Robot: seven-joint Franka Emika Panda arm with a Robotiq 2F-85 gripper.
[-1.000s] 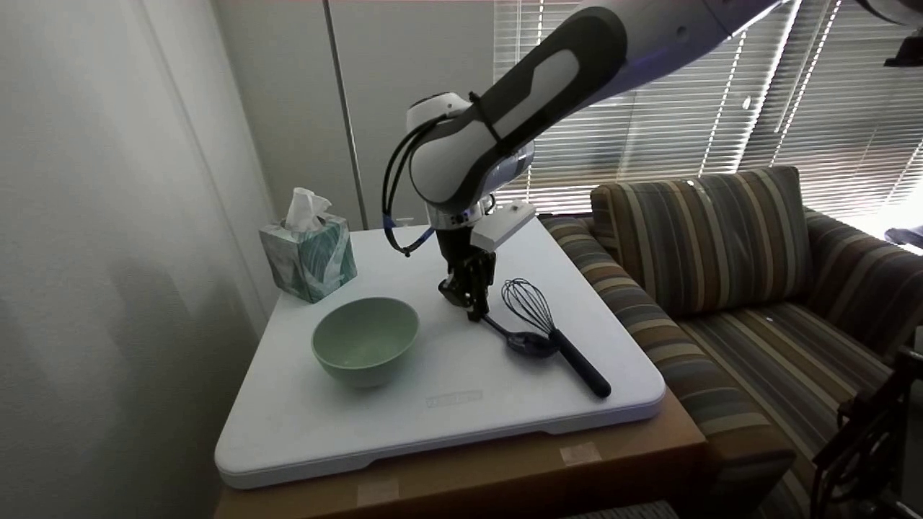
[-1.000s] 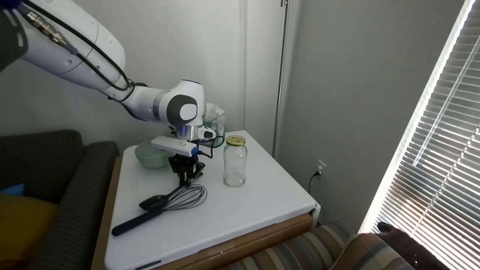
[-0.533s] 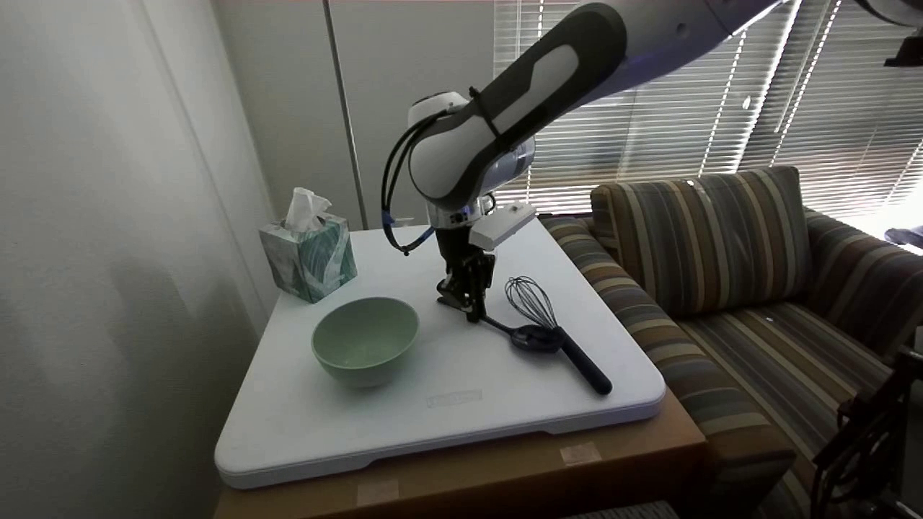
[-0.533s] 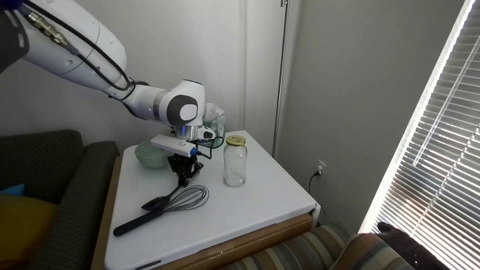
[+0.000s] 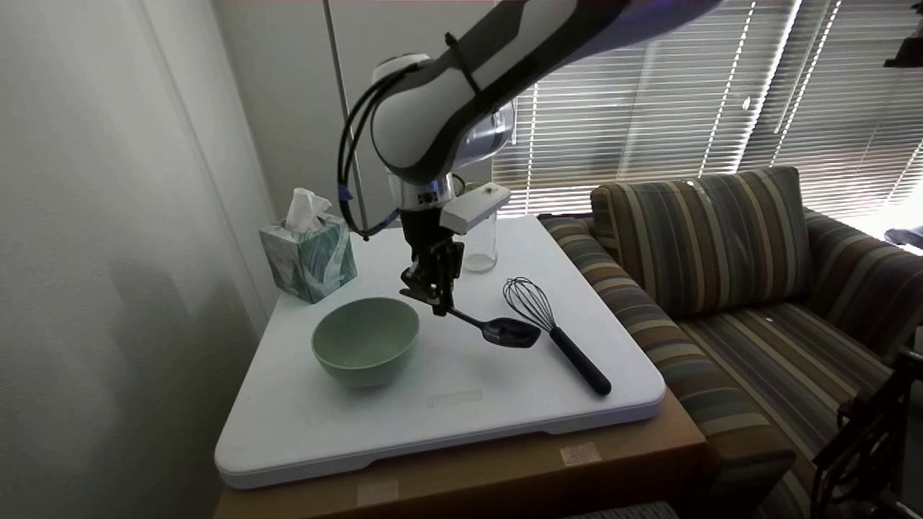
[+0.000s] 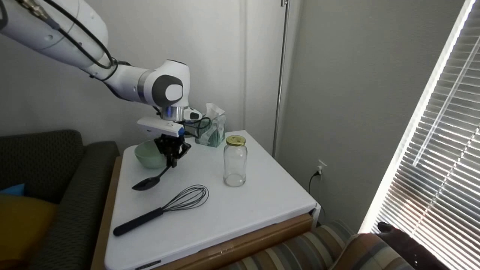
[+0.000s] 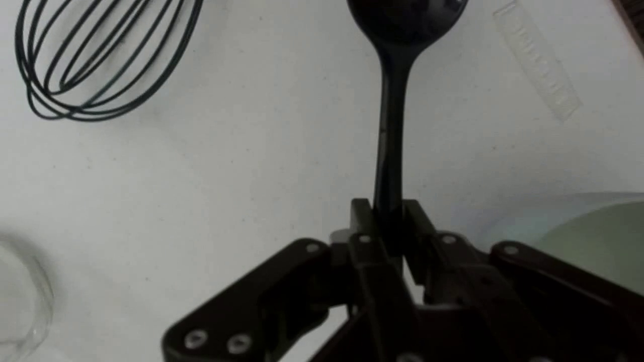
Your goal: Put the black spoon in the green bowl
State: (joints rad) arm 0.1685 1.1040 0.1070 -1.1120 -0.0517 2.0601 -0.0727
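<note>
Pinching black spoon (image 7: 392, 115) by handle, your gripper (image 7: 388, 216) holds it above white table (image 5: 324, 425), near green bowl (image 5: 365, 342). Whisk (image 6: 159, 212) on table, apart from spoon.

In an exterior view, solid black is shown by the thin-handled, broad-scooped spoon (image 5: 510, 333) near centre, and plain pale mint green by the smooth round bowl (image 5: 365, 337) left of centre. The cardboard tissue box (image 5: 310, 258) at left is patterned in teal, grey and white. Brown, tan and grey-blue stripes are carried by the upholstered armchair (image 5: 699, 249) at right. In an exterior view, gold is worn mid-frame by the round lid (image 6: 235, 141) of the clear glass jar (image 6: 235, 163).
</note>
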